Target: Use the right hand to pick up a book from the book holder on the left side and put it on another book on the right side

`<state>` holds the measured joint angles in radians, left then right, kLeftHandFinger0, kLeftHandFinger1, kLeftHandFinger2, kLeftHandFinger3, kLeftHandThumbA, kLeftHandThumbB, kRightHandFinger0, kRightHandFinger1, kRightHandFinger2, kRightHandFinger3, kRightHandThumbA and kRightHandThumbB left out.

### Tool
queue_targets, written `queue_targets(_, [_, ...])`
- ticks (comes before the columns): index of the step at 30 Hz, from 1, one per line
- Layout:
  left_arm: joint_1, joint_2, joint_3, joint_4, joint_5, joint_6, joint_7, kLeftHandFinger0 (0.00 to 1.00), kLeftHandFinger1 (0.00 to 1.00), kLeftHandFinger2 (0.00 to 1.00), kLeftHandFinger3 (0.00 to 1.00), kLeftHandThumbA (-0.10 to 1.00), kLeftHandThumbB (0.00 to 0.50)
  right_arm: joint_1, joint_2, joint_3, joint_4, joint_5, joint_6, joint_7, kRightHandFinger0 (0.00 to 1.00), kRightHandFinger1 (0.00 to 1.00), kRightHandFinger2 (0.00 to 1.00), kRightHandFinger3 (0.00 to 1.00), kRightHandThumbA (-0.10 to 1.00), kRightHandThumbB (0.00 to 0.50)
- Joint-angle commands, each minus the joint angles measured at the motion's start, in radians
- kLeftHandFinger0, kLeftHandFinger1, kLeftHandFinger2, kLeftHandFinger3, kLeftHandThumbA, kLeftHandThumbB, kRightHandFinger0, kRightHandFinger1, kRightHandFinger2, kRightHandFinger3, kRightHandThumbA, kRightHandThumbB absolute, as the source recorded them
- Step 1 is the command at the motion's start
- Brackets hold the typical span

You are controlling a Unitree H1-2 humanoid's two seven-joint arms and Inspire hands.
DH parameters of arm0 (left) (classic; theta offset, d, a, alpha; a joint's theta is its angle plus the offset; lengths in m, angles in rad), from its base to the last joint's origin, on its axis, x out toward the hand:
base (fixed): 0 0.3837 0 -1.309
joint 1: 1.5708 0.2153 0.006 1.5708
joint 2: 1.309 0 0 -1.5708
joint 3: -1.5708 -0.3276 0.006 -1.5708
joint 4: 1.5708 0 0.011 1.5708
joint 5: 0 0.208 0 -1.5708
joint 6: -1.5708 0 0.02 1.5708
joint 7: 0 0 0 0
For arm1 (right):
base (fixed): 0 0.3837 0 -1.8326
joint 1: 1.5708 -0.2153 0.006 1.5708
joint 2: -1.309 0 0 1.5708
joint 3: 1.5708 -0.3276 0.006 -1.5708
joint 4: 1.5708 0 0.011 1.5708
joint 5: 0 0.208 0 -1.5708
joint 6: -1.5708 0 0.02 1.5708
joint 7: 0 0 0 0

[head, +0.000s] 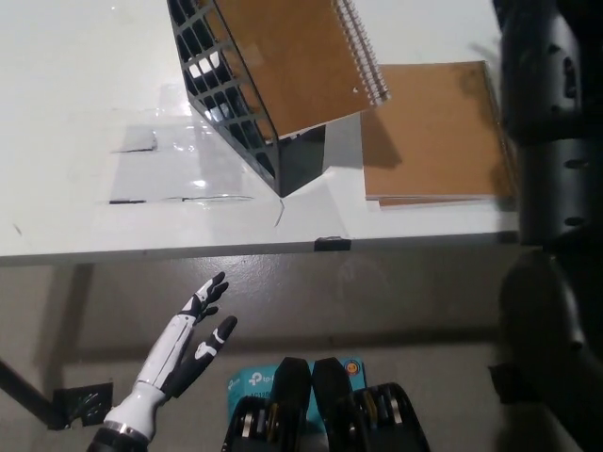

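Note:
A black mesh book holder (236, 104) stands on the white table (75, 85), left of centre. In it leans a brown spiral-bound book (292, 61), tilted to the right, its wire edge hanging over the holder's side; the picture's upper edge cuts off its top. To the right, a second brown book (433, 132) lies flat on the table. My black right arm (556, 141) runs up the right edge, covering that book's right side; the hand is out of the picture. My white left hand (179, 353) rests below the table's front edge, open, fingers apart.
A clear plastic sheet (160, 160) lies on the table left of the holder. A small black clip (332, 244) sits on the table's front edge. A blue box (247, 381) lies on the floor below.

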<state>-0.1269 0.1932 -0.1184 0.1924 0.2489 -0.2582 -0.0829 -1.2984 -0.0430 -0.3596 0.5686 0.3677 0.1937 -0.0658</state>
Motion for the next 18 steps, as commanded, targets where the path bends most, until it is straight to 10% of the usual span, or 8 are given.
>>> queue_targets(1, [-0.011,-0.001,0.003,0.0,-0.023,-0.037,0.002,0.94,1.0,1.0,1.0,0.93,0.248,-0.066,-0.034,-0.016,-0.056,0.047,0.029,-0.013,0.0,0.41,0.78,0.94,-0.1,0.064])
queue_targets(8, [-0.002,0.001,0.002,-0.012,-0.01,-0.028,0.007,0.93,1.0,1.0,1.0,0.95,0.256,-0.009,-0.071,0.065,-0.031,-0.062,-0.017,0.007,0.08,0.5,0.8,0.83,-0.1,0.143])
queue_targets(10, [-0.004,0.001,0.002,-0.015,-0.013,-0.021,0.003,0.92,1.0,1.0,1.0,0.94,0.245,0.019,-0.114,0.194,-0.048,-0.152,0.009,0.08,0.82,1.0,1.0,1.0,0.31,0.34])
queue_targets(11, [-0.004,0.0,0.001,-0.015,-0.016,-0.023,0.001,0.92,1.0,1.0,1.0,0.94,0.234,0.029,-0.134,0.247,-0.061,-0.173,0.028,0.125,1.0,1.0,1.0,1.0,0.53,0.383])
queue_targets(14, [0.008,-0.002,-0.001,-0.023,-0.025,-0.021,-0.005,0.92,1.0,1.0,1.0,0.92,0.24,0.058,-0.17,0.409,-0.098,-0.232,0.069,0.2,1.0,1.0,1.0,1.0,0.71,0.491])
queue_targets(18, [0.015,-0.004,-0.003,-0.013,-0.022,-0.044,0.002,0.9,1.0,1.0,1.0,0.92,0.239,0.069,-0.166,0.548,-0.099,-0.292,0.089,0.205,1.0,1.0,1.0,1.0,0.86,0.5])
